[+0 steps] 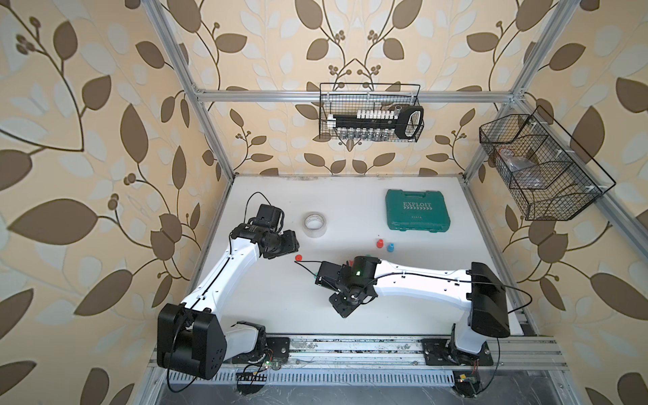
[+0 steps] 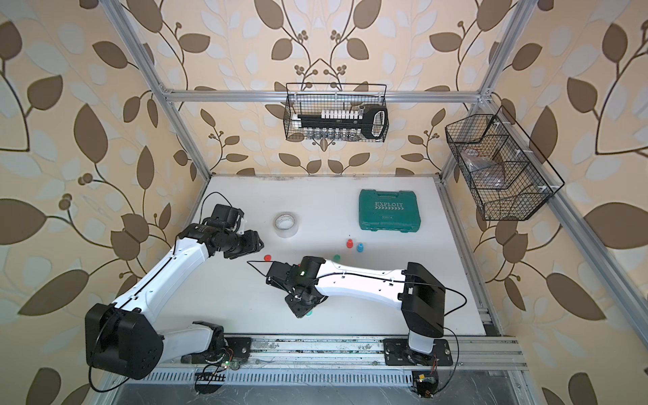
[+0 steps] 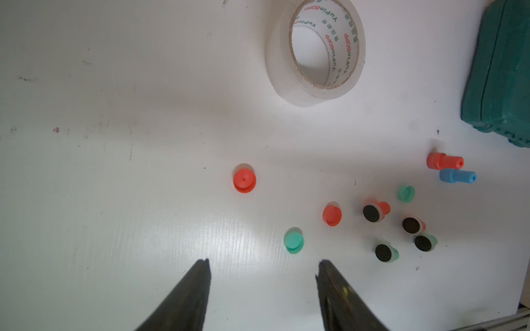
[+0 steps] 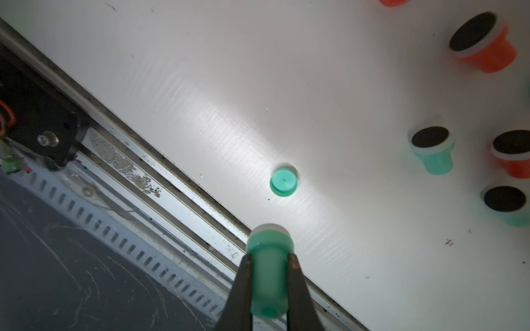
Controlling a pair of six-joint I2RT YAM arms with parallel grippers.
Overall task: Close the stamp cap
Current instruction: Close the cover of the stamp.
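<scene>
Nearest the base, the aluminium front rail [image 4: 137, 160] runs along the edge of the table [image 4: 329, 86]. The right gripper [image 4: 269, 256] hangs about over that edge, its two dark fingers [image 4: 243, 286] clamped on the barrel of a green stamp [image 4: 269, 280]. The stamp's long axis lies in line with the fingers, and its wider, white-rimmed end points away from the wrist and down toward the board, clear of the surface. Just beyond that end, a little inside the edge, a green cap [image 4: 283, 182] sits on the table with its round face up, apart from the stamp. To one side of the cap stand four upturned stamps [image 4: 433, 149], black pads up, two orange and two green; on the other side the board is bare. In both top views the right arm [image 1: 420, 284] reaches leftward from its front-right base, forearm nearly level and wrist folded down over the front half of the table. The left arm [image 1: 228, 270] slants back from the front-left corner, wrist turned toward the centre. The left gripper [image 3: 264, 262] hovers over bare board with its jaws well apart and nothing between them. Beyond it lies a red cap [image 3: 244, 180]. Farther back are a tape roll [image 1: 315, 224] and a teal tool case [image 1: 417, 210], with broad open table between the two arms.
</scene>
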